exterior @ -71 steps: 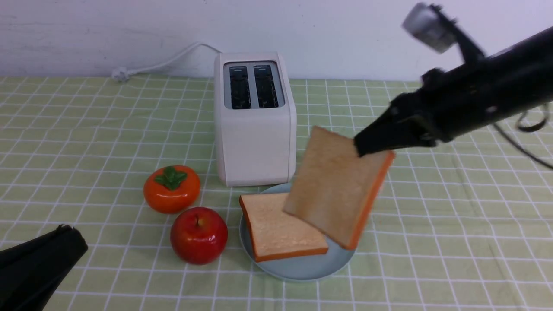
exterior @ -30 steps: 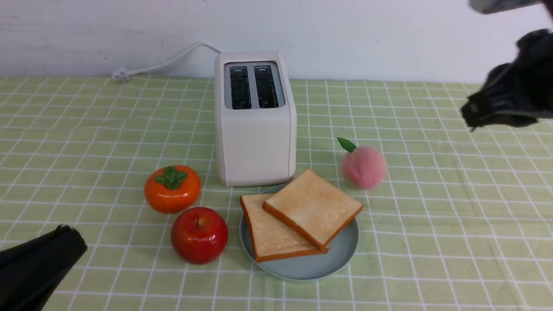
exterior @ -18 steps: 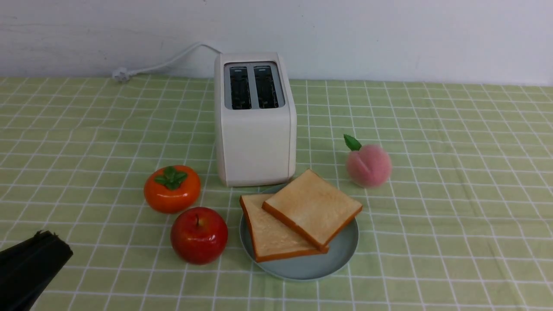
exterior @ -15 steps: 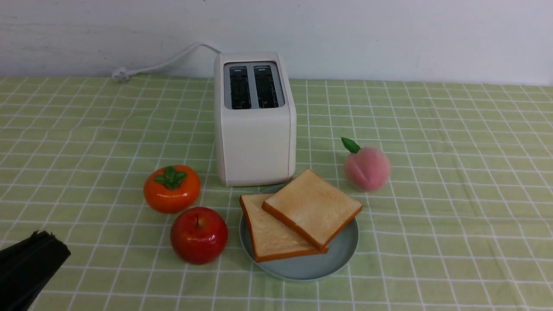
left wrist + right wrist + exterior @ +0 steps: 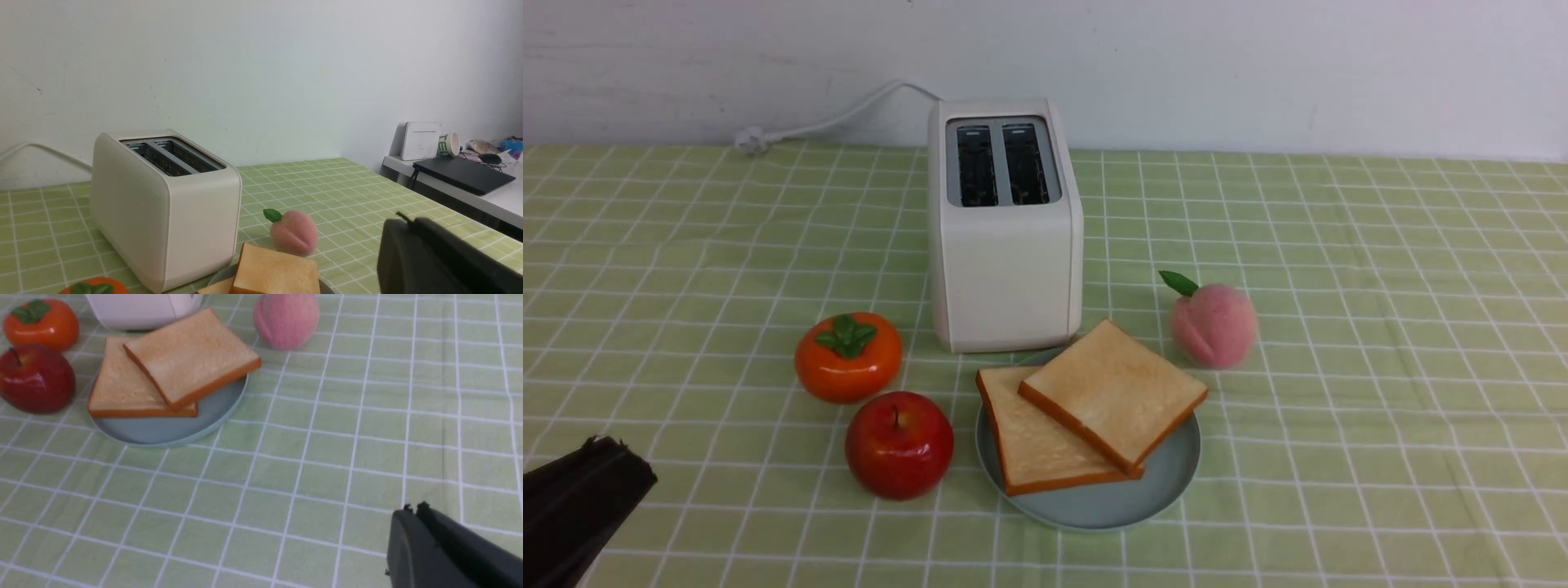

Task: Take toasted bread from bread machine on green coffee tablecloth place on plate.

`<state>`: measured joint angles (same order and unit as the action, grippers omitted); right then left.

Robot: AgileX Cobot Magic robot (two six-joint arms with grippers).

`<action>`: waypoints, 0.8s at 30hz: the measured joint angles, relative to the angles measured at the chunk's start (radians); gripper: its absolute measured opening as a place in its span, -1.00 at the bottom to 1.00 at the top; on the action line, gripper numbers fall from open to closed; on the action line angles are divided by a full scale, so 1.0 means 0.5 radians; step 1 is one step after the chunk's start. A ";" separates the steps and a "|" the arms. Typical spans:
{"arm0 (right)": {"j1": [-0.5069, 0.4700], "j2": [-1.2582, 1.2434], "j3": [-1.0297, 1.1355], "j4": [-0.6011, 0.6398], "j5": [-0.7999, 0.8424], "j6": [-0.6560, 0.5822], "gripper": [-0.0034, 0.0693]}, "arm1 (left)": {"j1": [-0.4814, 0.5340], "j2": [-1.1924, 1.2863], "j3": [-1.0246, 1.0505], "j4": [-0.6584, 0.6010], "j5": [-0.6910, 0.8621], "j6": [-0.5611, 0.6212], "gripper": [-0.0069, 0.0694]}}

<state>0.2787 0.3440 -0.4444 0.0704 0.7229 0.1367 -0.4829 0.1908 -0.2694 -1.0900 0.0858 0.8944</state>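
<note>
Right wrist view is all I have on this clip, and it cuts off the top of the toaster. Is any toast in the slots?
Observer: No toast shows in either slot of the toaster; the front view looks onto its top.
Operator: The peach is cut off too. Does it have a leaf?
Observer: Yes, the peach has a green leaf, seen in the front and left wrist views.
Operator: And the left hand, is it over the plate?
Observer: No, the front view has the left hand in the near left corner, left of the apple and away from the plate.
</note>
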 joint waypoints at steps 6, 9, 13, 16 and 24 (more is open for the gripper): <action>0.000 -0.004 0.171 -0.006 -0.036 0.000 -0.87 | 0.000 0.000 0.000 0.000 0.000 0.000 -0.85; 0.000 -0.010 0.173 -0.006 -0.060 0.000 -0.86 | 0.000 0.000 0.000 0.000 0.000 0.000 -0.85; -0.077 -0.149 0.185 -0.074 -0.116 0.000 -0.87 | 0.000 0.000 0.000 0.000 0.000 0.000 -0.85; -0.220 -0.292 0.259 -0.074 -0.294 0.000 -0.93 | 0.000 0.000 0.000 0.000 0.000 0.000 -0.85; -0.446 -0.676 0.866 0.049 -0.738 -0.054 -0.96 | 0.000 0.000 0.000 0.000 0.000 0.000 -0.85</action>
<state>0.0556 0.0059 -0.0112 0.0947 0.3542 0.1099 -0.4829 0.1908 -0.2694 -1.0900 0.0858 0.8944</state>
